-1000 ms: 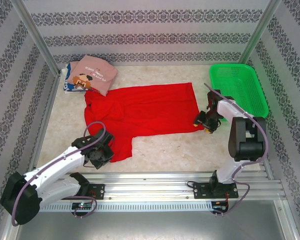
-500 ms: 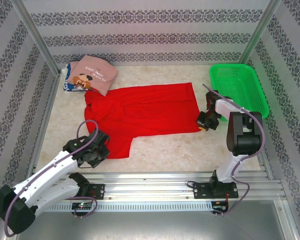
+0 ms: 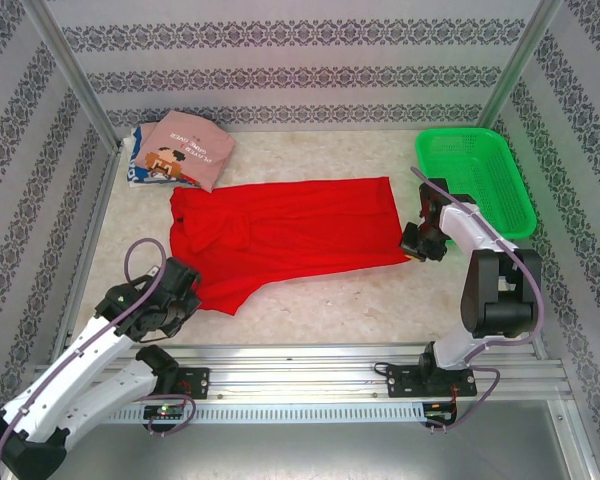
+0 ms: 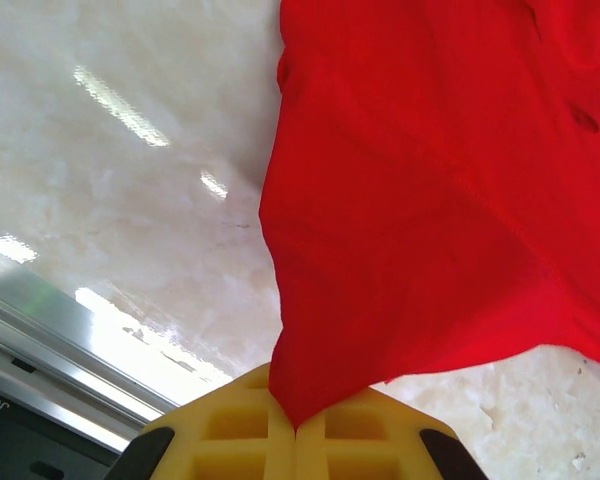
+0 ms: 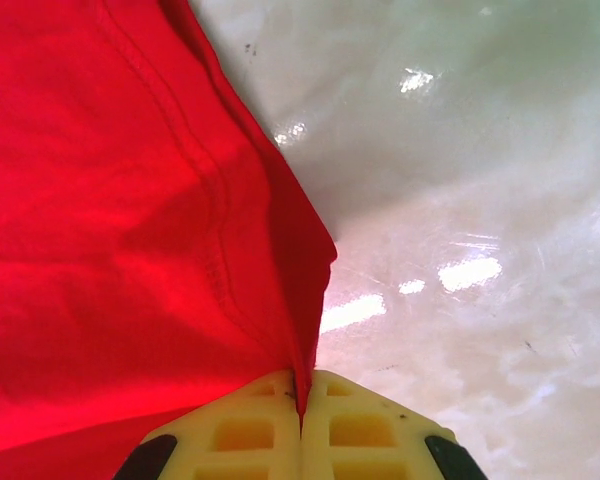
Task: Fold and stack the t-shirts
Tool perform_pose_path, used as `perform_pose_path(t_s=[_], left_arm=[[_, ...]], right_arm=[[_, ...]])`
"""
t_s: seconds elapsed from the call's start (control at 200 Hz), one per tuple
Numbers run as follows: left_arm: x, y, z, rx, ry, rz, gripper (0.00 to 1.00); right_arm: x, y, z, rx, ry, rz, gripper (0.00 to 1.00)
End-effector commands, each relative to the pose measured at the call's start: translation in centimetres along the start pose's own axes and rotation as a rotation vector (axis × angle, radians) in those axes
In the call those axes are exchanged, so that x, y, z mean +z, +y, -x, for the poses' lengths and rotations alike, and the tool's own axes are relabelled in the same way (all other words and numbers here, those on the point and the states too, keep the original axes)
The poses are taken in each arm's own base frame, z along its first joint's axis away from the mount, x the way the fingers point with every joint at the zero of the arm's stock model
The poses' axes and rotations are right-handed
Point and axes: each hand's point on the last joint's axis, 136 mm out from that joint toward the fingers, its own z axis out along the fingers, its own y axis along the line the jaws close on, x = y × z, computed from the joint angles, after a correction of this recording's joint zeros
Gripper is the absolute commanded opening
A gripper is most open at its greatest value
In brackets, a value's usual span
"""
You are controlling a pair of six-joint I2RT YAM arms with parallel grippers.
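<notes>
Red shirt [image 3: 290, 235] lies long from nine to three o'clock; left tool [image 4: 298, 425] pinches its seven o'clock corner; right tool [image 5: 302, 395] pinches its four o'clock corner.

we are seeing a green mesh basket [image 3: 475, 178] sitting at the far right of a pale marbled table [image 3: 330, 300], patterned walls [image 3: 300, 60] standing around, a metal rail [image 3: 310, 362] running along the near edge.

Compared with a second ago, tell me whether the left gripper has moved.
Yes. The left gripper, shut on the red t-shirt, has slid left along the near rail, pulling the shirt's corner with it.
</notes>
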Motion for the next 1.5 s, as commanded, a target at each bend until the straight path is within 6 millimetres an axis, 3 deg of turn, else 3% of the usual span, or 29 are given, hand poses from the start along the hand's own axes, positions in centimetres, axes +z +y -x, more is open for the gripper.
perform_pose_path(t_s=[0.0,0.12,0.31,0.515,1.024,1.494], left_arm=[[-0.8,-1.0,1.3,0.02,-0.026,0.018,0.0],[-1.4,-3.2,2.9,0.036,-0.029,-0.019,0.0],[-1.7,-5.0,5.9,0.054,-0.038,-0.028,0.0],[-0.3,-8.5,8.6,0.117,-0.006,-0.062,0.0],[3.3,-11.8,15.0,0.213,-0.003,-0.048,0.0],[5.7,-14.0,18.1,0.295,0.024,-0.053,0.0]], right_arm=[[-0.4,0.0,0.3,-0.03,0.003,-0.026,0.0],[-1.3,1.0,1.6,-0.045,-0.015,-0.009,0.0],[-2.7,2.5,3.6,-0.067,-0.045,0.02,0.0],[-3.3,4.0,5.5,-0.092,-0.061,0.035,0.0],[-1.7,5.9,8.9,-0.149,-0.034,0.009,0.0],[-0.3,6.5,11.4,-0.171,-0.035,-0.027,0.0]])
